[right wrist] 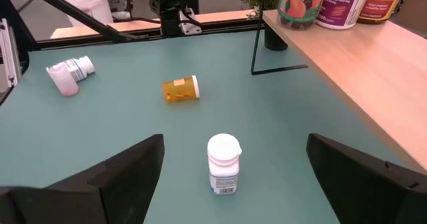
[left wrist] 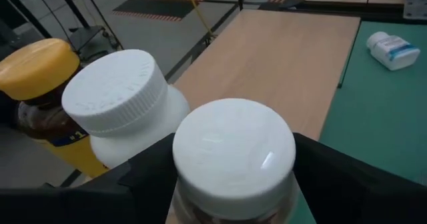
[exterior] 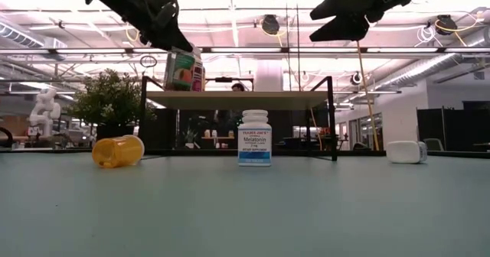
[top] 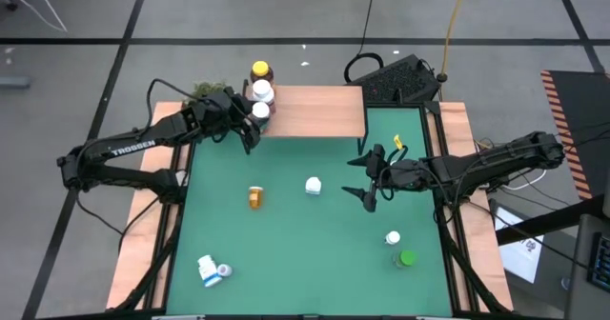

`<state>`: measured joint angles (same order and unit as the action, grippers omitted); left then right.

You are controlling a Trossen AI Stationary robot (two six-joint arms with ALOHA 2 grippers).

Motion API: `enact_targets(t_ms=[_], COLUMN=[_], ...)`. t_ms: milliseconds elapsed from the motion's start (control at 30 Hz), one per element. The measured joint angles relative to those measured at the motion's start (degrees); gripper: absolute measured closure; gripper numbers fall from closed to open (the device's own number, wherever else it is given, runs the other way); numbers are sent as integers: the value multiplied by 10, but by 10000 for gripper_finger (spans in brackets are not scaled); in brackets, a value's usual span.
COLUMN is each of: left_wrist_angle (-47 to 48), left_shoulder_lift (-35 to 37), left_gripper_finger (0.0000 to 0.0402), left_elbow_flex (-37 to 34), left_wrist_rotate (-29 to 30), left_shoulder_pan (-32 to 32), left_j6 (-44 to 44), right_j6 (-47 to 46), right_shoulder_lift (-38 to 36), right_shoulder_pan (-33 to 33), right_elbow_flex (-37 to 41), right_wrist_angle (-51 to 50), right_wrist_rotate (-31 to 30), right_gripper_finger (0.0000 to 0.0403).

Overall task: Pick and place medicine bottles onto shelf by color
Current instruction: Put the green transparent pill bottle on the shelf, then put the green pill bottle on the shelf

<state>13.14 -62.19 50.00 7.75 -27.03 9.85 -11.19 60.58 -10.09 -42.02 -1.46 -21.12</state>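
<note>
My left gripper [top: 254, 118] is at the left end of the shelf [top: 319, 110] and is shut on a white-capped bottle [left wrist: 233, 151] with a peach-picture label [exterior: 184, 69]. Behind it on the shelf stand a white bottle [left wrist: 123, 94] and a yellow-capped amber bottle [left wrist: 37, 67]. My right gripper [top: 367, 179] hovers open over the table's right half. An upright white bottle [right wrist: 223, 164] stands ahead of its fingers, apart from them. An amber bottle [top: 254, 197] lies on its side on the table. My left gripper has the white-capped bottle pinched between its two fingers just under the cap [left wrist: 200, 204], one finger [left wrist: 150, 174] on each side. The fingers slant down from the table's left. The bottle is about upright with its base at the shelf top [exterior: 184, 90].
A white-capped bottle [top: 392, 237] and a green-capped one [top: 407, 258] stand near the table's right near corner. A blue-labelled white bottle lies beside a smaller white one near the left near corner. A potted plant [exterior: 115, 104] stands left of the shelf. The shelf's right part is bare.
</note>
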Motion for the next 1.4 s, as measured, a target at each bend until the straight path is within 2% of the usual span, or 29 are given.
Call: enact_targets(t_ms=[400, 567, 767, 1000, 1067, 1167, 1300, 1400], left_wrist_angle=[1, 4, 8, 85, 125, 172, 195, 178], left_shoulder_lift=[27, 64, 120, 151, 151, 151, 149, 138], left_gripper_finger=[101, 99, 100, 100, 101, 101, 101, 101], left_elbow_flex=[-1, -1, -1, -1, -1, -1, -1, 0], left_wrist_rotate=[6, 30, 33, 35, 60, 119, 165, 186], left_shoulder_pan=[0, 0, 2, 22, 31, 57, 118, 177], left_j6=[19, 23, 16, -43, -82, -126, -164, -182], right_j6=[-1, -1, -1, -1, -1, -8, -69, -142], right_shoulder_lift=[0, 0, 0, 0, 0, -18, -67, -107], right_shoulder_pan=[0, 0, 0, 0, -1, -5, -9, -9], right_elbow_flex=[0, 0, 0, 0, 0, 0, 0, -1], right_wrist_angle=[-1, -1, -1, -1, -9, -58, -159, -230], right_wrist_rotate=[0, 0, 0, 1, 0, -34, -123, -135], right_gripper_finger=[40, 40, 40, 40, 40, 40, 40, 40])
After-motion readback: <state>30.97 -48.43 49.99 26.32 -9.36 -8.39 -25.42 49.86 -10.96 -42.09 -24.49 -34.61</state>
